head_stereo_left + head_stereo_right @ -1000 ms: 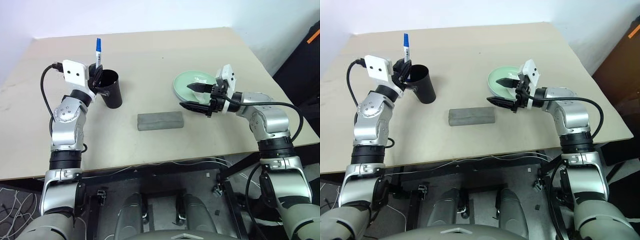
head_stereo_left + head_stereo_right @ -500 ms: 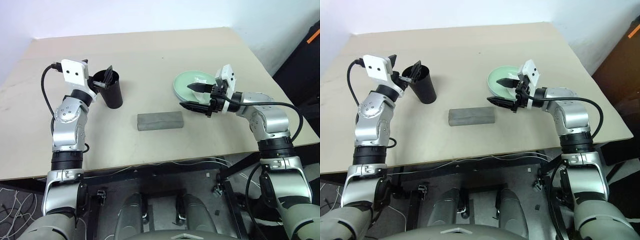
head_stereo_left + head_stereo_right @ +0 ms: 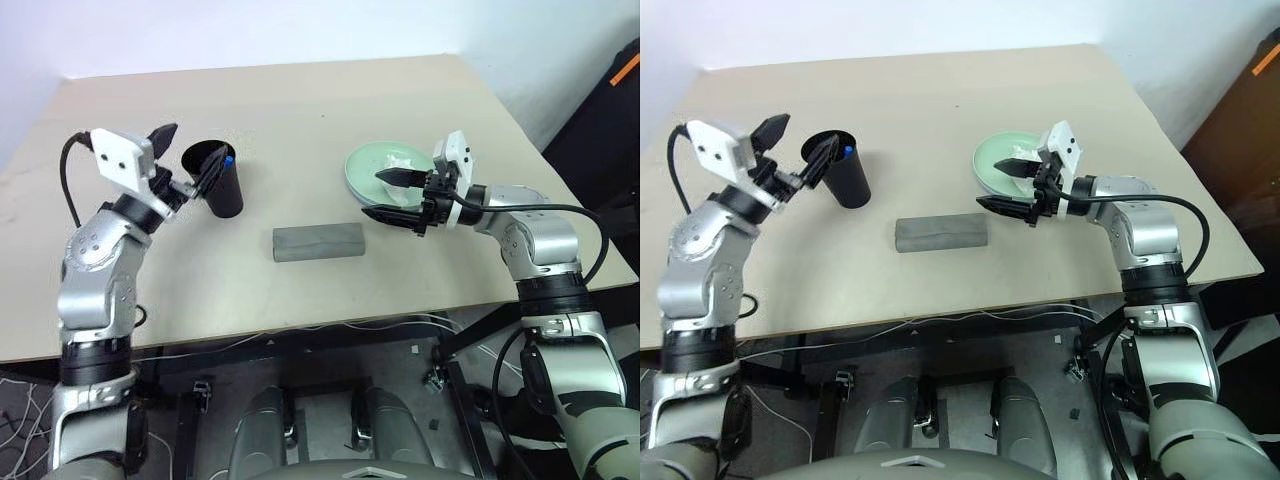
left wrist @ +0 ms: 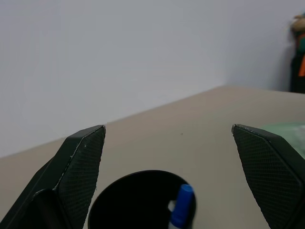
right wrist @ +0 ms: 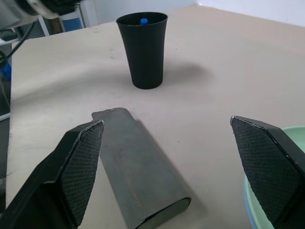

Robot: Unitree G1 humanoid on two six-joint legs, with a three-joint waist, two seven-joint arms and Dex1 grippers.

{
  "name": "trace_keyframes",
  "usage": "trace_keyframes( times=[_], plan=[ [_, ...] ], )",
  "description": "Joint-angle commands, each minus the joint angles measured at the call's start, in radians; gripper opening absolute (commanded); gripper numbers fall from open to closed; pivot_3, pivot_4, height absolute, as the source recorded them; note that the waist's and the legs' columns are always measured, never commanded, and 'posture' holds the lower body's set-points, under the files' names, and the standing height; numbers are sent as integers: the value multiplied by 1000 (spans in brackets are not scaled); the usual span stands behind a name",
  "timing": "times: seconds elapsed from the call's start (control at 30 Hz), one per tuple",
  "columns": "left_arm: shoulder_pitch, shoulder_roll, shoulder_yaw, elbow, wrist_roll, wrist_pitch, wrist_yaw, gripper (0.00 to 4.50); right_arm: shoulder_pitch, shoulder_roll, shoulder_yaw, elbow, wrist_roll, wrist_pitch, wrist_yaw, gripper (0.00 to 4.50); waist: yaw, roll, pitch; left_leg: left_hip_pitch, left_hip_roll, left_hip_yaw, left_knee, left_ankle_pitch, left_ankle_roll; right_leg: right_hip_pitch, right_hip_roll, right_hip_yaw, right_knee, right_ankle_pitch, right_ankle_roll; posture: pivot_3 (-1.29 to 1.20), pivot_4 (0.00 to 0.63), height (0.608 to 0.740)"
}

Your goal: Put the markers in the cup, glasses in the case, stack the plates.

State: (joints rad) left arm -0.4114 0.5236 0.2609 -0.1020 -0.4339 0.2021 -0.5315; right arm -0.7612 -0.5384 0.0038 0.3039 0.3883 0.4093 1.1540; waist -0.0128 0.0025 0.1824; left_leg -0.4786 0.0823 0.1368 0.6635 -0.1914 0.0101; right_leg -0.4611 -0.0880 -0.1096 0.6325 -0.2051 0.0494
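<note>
Left gripper (image 3: 190,157) now drawing back from the cup (image 3: 218,180), fingers spread and empty, blue-capped marker (image 3: 228,159) dropped inside the upright cup — right gripper (image 3: 388,194) wide open over the mint plate (image 3: 375,166), grey case (image 3: 320,242) shut at table (image 3: 300,110) centre.

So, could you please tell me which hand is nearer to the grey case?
The right. The right hand hovers open just beyond the case's end, over the plates; the left hand is open farther off, beside the cup.
</note>
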Motion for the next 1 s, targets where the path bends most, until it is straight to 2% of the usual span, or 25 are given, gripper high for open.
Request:
trace_keyframes(
  times=[0.03, 0.13, 0.47, 0.63, 0.83, 1.0],
  plan=[
    [68, 39, 46, -101, -80, 53, -58, 4451, -8, -22, -31, -18, 36, 28, 23, 4500, 0, 0, 0, 0, 0, 0, 0, 0, 0, 0, 0, 0, 0, 0, 0, 0, 150, 701],
    [130, 68, 35, -118, -62, 40, -101, 4451, 10, -35, -41, -30, 46, 57, 17, 4500, 3, 0, 0, 0, 1, 0, 0, 0, 0, 0, 0, 0, 0, 0, 0, 0, 150, 701],
    [260, 93, 16, -179, -141, 46, -279, 4451, 123, -80, -95, -160, 76, 82, -21, 4500, 4, 0, 0, -1, 2, 1, -5, -1, 0, -2, -1, 0, -4, 0, -1, 0, 150, 701],
    [285, 129, -18, -156, -75, -25, -358, 4451, 209, -120, -145, -234, 116, 108, -24, 4500, 2, 0, 0, -1, 1, 1, -6, -1, 0, -2, -2, 0, -5, 0, -1, 0, 150, 701],
    [278, 115, 16, -88, -109, -9, -378, 4451, 268, -106, -153, -313, 145, 135, -73, 4500, 1, 0, 0, 0, 1, 1, -10, -1, 0, -3, -2, 0, -7, 0, -1, 0, 150, 701],
    [309, 108, 23, -52, -99, -21, -378, 4451, 273, -90, -130, -299, 142, 121, -81, 4500, 1, 0, 0, 0, 1, 1, -13, 0, 0, -3, -1, 0, -10, 0, -2, 0, 150, 701]
  ],
)
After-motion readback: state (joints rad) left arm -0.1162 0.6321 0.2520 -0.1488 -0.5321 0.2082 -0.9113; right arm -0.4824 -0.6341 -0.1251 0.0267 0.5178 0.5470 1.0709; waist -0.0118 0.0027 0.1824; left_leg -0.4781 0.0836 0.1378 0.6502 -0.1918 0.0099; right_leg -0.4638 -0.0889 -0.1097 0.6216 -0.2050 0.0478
